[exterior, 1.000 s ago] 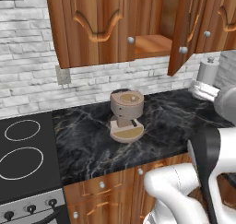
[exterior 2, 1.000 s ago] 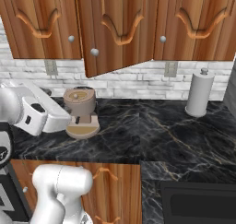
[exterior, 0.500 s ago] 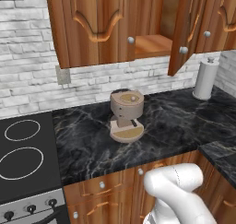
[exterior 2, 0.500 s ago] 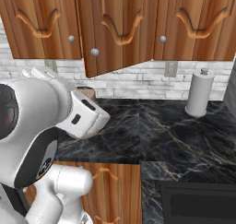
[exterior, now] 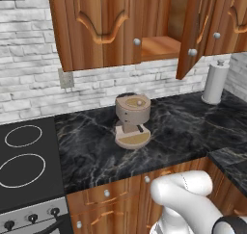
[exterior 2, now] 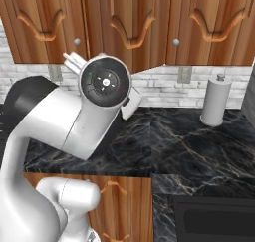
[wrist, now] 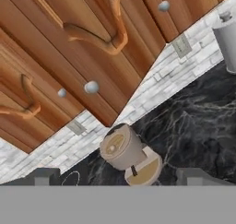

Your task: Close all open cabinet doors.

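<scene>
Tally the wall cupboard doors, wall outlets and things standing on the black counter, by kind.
wall cupboard doors: 3
wall outlets: 2
coffee machine: 1
paper towel roll: 1
Total: 7

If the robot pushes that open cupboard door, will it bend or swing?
The open door looks like stiff wood, so it probably won't bend. It stands out edge-on from the cupboard, so it should swing shut. Its glossy face may be slippery.
</scene>
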You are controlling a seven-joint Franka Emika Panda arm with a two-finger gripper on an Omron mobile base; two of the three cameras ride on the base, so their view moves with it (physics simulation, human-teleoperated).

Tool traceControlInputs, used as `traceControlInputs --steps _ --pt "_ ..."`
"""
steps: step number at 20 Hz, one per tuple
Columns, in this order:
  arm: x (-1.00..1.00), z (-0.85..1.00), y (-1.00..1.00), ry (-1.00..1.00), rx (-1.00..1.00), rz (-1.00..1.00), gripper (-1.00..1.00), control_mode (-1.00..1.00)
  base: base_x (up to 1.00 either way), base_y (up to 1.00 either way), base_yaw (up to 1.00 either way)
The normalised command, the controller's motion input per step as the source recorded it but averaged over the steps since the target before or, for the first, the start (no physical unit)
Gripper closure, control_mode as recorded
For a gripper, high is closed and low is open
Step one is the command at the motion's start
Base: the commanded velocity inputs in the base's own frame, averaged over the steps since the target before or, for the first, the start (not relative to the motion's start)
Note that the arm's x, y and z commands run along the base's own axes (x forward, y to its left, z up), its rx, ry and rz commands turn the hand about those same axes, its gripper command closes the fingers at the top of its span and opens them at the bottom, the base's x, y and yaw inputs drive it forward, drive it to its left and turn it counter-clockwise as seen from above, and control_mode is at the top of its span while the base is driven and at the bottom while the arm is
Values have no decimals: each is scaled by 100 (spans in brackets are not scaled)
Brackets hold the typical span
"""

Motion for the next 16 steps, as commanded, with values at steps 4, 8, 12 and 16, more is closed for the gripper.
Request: traceControlInputs --steps 4,8,12,16 --pt "58 0 9 -19 0 1 -100 -100 0 0 0" --pt "34 0 14 -34 0 0 -100 -100 0 0 0" --pt "62 0 21 -16 0 0 -100 -100 0 0 0" --pt "100 0 23 16 0 -2 -100 -100 0 0 0"
